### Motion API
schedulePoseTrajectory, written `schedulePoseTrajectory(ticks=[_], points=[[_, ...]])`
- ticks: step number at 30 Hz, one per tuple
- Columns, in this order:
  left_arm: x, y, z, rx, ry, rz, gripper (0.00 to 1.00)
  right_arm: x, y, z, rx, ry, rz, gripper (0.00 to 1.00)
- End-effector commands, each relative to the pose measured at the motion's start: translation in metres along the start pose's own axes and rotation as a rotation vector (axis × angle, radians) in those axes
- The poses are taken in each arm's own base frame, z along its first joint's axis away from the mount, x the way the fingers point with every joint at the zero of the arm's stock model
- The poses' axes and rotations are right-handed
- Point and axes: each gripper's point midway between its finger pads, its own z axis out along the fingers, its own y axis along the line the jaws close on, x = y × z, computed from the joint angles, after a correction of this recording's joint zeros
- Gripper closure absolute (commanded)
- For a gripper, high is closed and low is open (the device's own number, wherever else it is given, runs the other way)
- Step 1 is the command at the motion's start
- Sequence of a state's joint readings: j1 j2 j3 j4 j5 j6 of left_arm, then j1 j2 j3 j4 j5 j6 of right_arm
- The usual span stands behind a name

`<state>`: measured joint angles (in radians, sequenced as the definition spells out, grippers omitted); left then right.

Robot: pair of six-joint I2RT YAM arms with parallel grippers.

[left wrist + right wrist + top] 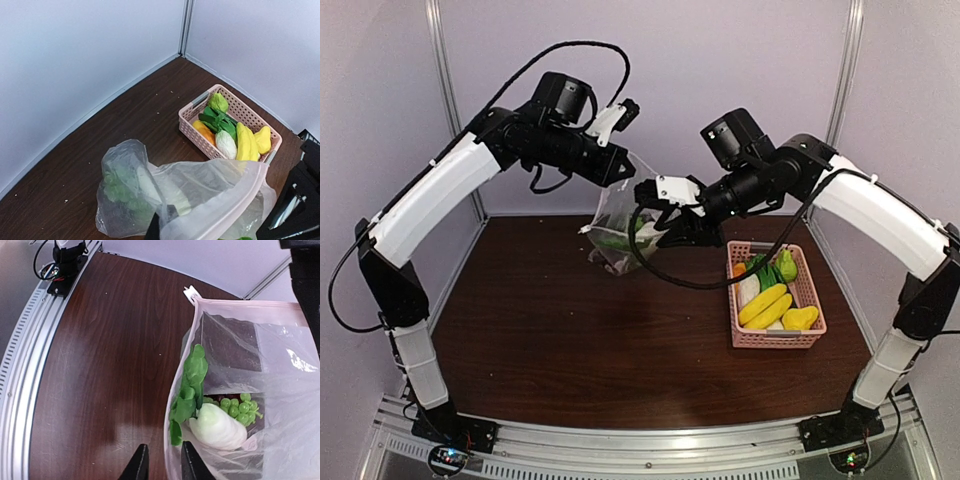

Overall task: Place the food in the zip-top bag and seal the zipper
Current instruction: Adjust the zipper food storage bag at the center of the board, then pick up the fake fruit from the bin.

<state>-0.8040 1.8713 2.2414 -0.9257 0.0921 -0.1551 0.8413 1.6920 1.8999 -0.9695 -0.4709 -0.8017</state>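
Observation:
The clear zip-top bag [617,232] hangs over the table at the back centre, mouth up. My left gripper [623,170] is shut on its upper edge; in the left wrist view one dark finger [153,229] shows behind the film. My right gripper [164,446] is open and straddles the bag's near rim, one finger inside and one outside. The pale zipper [250,302] runs along the open mouth. Inside the bag lie leafy greens [192,385], a white radish [217,427] and green grapes [240,407]. More food, bananas [763,303] and a lemon [800,318], lies in the basket.
The pink slatted basket [810,290] stands on the table at the right, also in the left wrist view [190,125]. It holds a green round fruit [218,101], greens, a white radish [226,144] and an orange piece. White walls close the back and sides.

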Motion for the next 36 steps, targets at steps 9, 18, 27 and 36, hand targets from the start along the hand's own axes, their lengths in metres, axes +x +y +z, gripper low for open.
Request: schedulePoseTrajectory(ticks=[9, 18, 27, 36], points=[[0.065, -0.010, 0.054, 0.111, 0.107, -0.014, 1.00, 0.026, -0.022, -0.089, 0.151, -0.103, 0.207, 0.39], [0.080, -0.023, 0.059, 0.194, 0.106, -0.034, 1.00, 0.225, -0.026, -0.093, 0.221, 0.129, 0.691, 0.46], [0.091, -0.027, 0.059, 0.220, 0.104, -0.066, 1.00, 0.326, -0.047, -0.088, 0.427, 0.273, 1.028, 0.44], [0.093, -0.029, 0.055, 0.235, 0.101, -0.078, 1.00, 0.389, -0.083, -0.082, 0.619, 0.423, 1.129, 0.48]])
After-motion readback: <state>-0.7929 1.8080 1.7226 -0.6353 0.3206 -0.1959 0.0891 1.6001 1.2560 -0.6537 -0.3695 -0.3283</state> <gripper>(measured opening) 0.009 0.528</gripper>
